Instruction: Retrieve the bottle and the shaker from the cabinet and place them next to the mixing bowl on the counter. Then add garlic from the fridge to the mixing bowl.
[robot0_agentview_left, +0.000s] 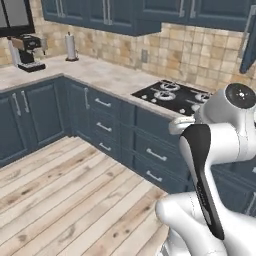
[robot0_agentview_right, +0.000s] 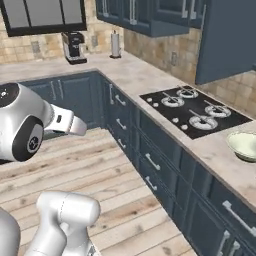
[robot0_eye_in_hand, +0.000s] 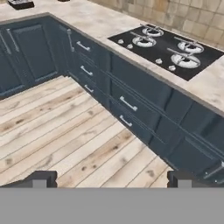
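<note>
A beige marbled stone counter (robot0_agentview_right: 150, 80) is seen carrying a wide pale green-cream mixing bowl (robot0_agentview_right: 244, 145). The two-finger gripper (robot0_eye_in_hand: 112, 178) is held with jaws spread wide over the plank floor (robot0_eye_in_hand: 65, 131), nothing pinched.

Arm folded high, gripper spread wide and empty

The white arm rose from the base in a tight fold, its dark-banded link slanting down in the left base view and a round dark-capped joint standing near its top. In the hand view the gripper (robot0_eye_in_hand: 109, 179) looked down and forward, its two dark fingertips (robot0_eye_in_hand: 40, 178) set far apart at the bottom edge, with nothing held between them.
</note>
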